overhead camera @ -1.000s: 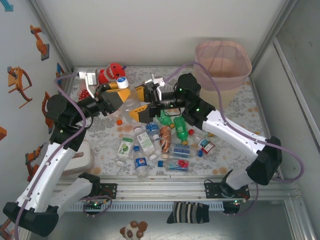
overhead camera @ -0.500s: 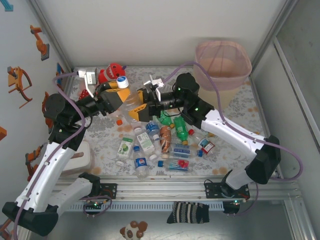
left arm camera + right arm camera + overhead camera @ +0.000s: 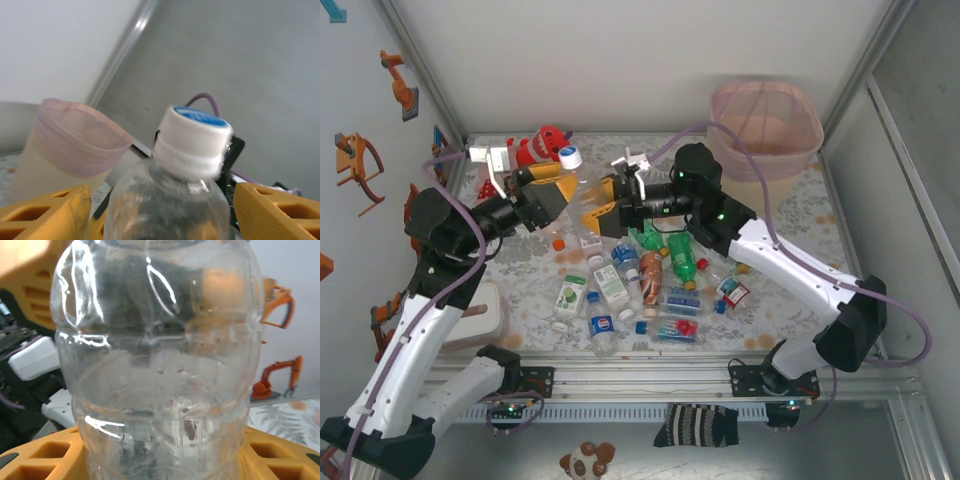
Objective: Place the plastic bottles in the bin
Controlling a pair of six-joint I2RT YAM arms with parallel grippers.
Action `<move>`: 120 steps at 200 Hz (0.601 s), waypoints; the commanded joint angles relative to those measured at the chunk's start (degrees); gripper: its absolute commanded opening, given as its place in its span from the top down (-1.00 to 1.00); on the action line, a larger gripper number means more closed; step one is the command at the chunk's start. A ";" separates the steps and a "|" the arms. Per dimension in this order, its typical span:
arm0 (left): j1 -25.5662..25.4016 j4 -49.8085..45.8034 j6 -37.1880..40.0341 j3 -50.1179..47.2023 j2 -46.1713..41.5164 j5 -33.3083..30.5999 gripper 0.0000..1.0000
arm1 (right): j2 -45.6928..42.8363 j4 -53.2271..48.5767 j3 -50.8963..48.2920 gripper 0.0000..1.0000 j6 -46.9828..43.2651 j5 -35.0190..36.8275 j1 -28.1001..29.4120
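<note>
— Where is the clear bottle (image 3: 582, 205) hanging now?
— It is hanging above the table (image 3: 520, 265), at 10 o'clock from its middle, between both grippers. The bin (image 3: 770, 165) is standing at 2 o'clock from it.
— Who is holding it?
— The right gripper (image 3: 595, 208) is pinching its body, jaws partly closed. The left gripper (image 3: 570, 188) is opening; its fingers (image 3: 45, 207) are leaving thin gaps beside the bottle.

Bin (image 3: 812, 122) mouth open; btls (image 3: 651, 276) crowd table (image 3: 800, 215) mid.

The plastic bottles (image 3: 642, 290) lie left of the bin (image 3: 802, 150).
</note>
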 commanded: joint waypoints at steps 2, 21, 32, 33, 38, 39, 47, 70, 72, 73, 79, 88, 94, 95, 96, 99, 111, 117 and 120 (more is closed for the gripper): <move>-0.18 -9.01 6.23 2.18 -2.95 -9.58 -0.50 | -3.01 -4.50 3.13 0.01 -0.85 5.01 -3.31; -0.18 -12.82 7.57 2.02 -3.68 -11.70 -0.51 | -3.82 -9.05 4.40 0.01 -0.94 7.94 -6.29; -0.20 -14.27 7.73 1.76 -4.04 -12.09 -0.51 | -4.13 -12.37 5.41 0.01 -1.03 9.69 -8.56; -0.16 -14.44 7.73 1.77 -4.07 -12.15 -0.51 | -4.16 -12.71 5.48 0.01 -1.02 9.88 -8.79; -0.15 -15.02 7.73 1.63 -4.10 -12.34 -0.51 | -4.20 -14.31 6.04 0.02 -1.08 10.70 -9.78; -0.17 -15.08 7.73 1.58 -4.19 -12.41 -0.51 | -4.28 -14.60 6.15 0.02 -1.09 10.78 -10.01; -0.16 -15.77 7.67 1.25 -4.49 -12.76 -0.51 | -4.44 -17.39 7.22 0.03 -1.21 12.55 -11.75; -0.16 -17.18 7.38 0.00 -5.49 -14.31 -0.47 | -4.23 -27.50 11.85 0.03 -2.92 18.97 -16.44; -0.19 -17.23 7.38 -0.09 -5.53 -14.31 -0.47 | -4.17 -28.29 12.20 0.03 -3.13 19.48 -16.94; -0.15 -17.24 7.38 -0.12 -5.56 -14.31 -0.47 | -4.18 -28.93 12.48 0.03 -3.30 19.78 -17.11; -0.20 -17.57 7.36 -0.35 -5.77 -14.30 -0.47 | -3.94 -31.88 13.89 0.03 -4.33 21.52 -18.26; -0.20 -18.43 7.51 -0.34 -5.83 -14.35 -0.47 | -3.75 -35.50 15.83 0.02 -5.88 24.99 -19.83; -0.21 -19.15 7.71 -0.19 -5.72 -14.47 -0.46 | -3.50 -37.58 16.98 0.02 -6.54 26.82 -21.04; -0.16 -19.29 7.76 -0.21 -5.75 -14.48 -0.46 | -3.44 -37.89 17.16 0.02 -6.63 27.05 -21.18; -0.18 -19.46 7.84 -0.18 -5.76 -14.48 -0.46 | -3.42 -38.17 17.33 0.02 -6.72 27.35 -21.43; -0.17 -19.88 7.98 -0.12 -5.70 -14.49 -0.46 | -3.33 -38.91 17.86 0.02 -6.99 28.01 -22.15; -0.18 -21.09 8.36 0.03 -5.63 -14.87 -0.45 | -2.80 -41.64 19.90 0.01 -8.12 31.21 -24.61; -0.20 -21.42 8.51 -0.06 -5.60 -14.93 -0.45 | -2.57 -42.68 20.82 0.00 -8.74 32.15 -26.00; -0.19 -21.53 8.52 -0.10 -5.60 -14.96 -0.45 | -2.41 -43.13 21.25 0.00 -9.13 32.51 -26.54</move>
